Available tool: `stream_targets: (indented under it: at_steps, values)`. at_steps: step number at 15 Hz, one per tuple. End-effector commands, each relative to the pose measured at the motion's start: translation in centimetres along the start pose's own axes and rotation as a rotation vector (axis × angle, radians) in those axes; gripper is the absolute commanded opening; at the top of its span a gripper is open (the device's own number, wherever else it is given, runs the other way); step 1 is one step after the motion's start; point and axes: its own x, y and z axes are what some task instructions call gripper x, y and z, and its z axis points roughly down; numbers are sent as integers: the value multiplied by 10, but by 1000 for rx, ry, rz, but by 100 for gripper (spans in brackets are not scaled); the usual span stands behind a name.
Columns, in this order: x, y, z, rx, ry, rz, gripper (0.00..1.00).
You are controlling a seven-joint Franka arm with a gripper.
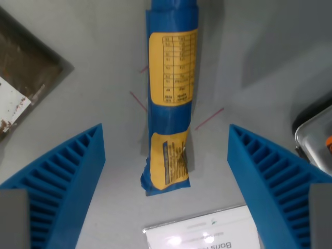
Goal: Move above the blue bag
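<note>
The blue bag [170, 93] lies lengthwise on the grey table, running from the top edge of the wrist view down to the middle. It carries two yellow printed labels. My gripper [166, 150] is open, with its two blue ribbed fingers [62, 181] at the lower left and lower right of the view. The bag's lower end lies between the fingers and below them, with nothing touching it.
A white card with print [202, 233] lies at the bottom centre, just below the bag. A brown and white flat object [21, 88] is at the wrist view's left. A metal container's corner [316, 137] shows at the right edge. Thin red lines mark the table.
</note>
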Motion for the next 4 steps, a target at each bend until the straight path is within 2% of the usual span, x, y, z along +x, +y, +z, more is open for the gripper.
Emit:
stream_targets:
  at_steps: [1,4]
  values:
    - [7,7,2,41,34,-42,100]
    - [7,7,2,42,33,-37,100]
